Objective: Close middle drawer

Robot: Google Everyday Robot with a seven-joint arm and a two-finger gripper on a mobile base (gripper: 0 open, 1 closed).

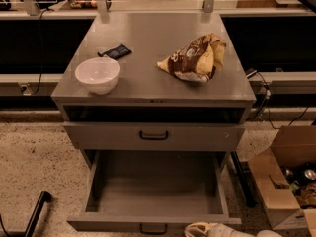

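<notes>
The middle drawer (155,194) is the wide grey one pulled far out toward me, its deep box empty. Its low front panel (98,224) and small black handle (153,228) lie at the bottom edge of the camera view. Above it the taller-fronted grey drawer (197,138) with a bigger black handle (153,135) sits nearly flush with the cabinet. A pale part at the bottom edge, which I take for my gripper (210,229), is just right of the small handle, by the front panel's right end.
On the cabinet top (158,38) stand a white bowl (98,75), a small dark packet (115,52) and a brown-and-yellow snack bag (195,58). An open cardboard box (284,181) with cans sits on the floor at right. A black bar (37,212) leans at the lower left.
</notes>
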